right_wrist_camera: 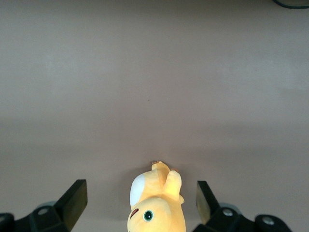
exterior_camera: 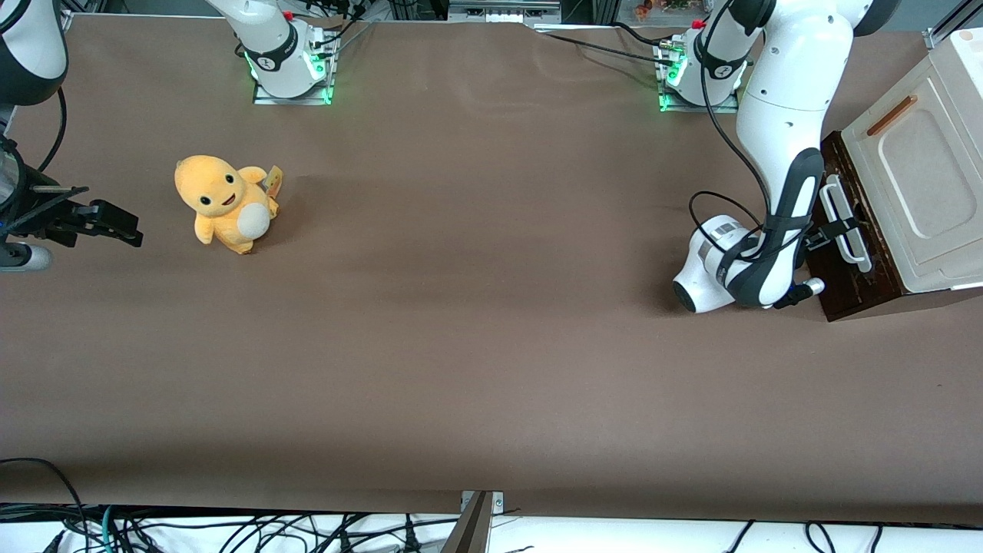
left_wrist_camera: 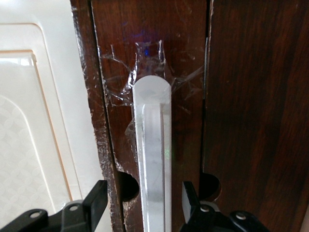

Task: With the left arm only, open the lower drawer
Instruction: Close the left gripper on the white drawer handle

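The left arm (exterior_camera: pixel 779 146) had set its gripper (exterior_camera: pixel 833 230) square to the lower drawer (exterior_camera: pixel 848 253), at the working arm's end of the table, fingers (left_wrist_camera: pixel 94 205) spread wide either side of the one white loop handle (left_wrist_camera: pixel 153 159) (apparently not yet touching it), ready to clamp and pull. The drawer looked shut. One cream panel (exterior_camera: pixel 918 177) sat above it; one yellow plush toy (exterior_camera: pixel 225 203) lay toward the parked arm's end.

One lower drawer (exterior_camera: pixel 841 253), one cream panel (exterior_camera: pixel 918 177), one plush toy (exterior_camera: pixel 224 203), one tool (exterior_camera: pixel 833 230) at the drawer handle
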Available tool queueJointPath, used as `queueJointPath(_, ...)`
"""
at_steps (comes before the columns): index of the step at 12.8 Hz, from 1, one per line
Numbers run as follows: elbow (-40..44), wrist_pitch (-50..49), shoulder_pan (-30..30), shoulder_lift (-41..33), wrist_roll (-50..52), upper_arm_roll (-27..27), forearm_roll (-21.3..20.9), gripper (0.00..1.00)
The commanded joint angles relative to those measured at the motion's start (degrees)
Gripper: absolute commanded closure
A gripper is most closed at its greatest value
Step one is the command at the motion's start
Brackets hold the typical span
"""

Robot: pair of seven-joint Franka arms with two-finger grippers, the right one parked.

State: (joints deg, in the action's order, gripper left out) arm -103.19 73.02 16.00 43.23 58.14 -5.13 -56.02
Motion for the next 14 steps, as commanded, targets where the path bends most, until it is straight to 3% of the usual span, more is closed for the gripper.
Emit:
queueJointPath(1, -1.7, 0.5, -0.4, -1.7, 0.5, 0.6, -1.9, 0.32)
queueJointPath(5, -1.7, 0.5, -0.4, -1.7, 0.4, 0.6, -1.9, 0.48)
queueJointPath(11, -1.5, 0.5, -0.4, -1.6, 0.5, 0.6, -1.8, 0.57)
queueJointPath(14, -1.3, 0.6, -0.3, -1.3, 0.6, 0.6, -1.8, 0.68)
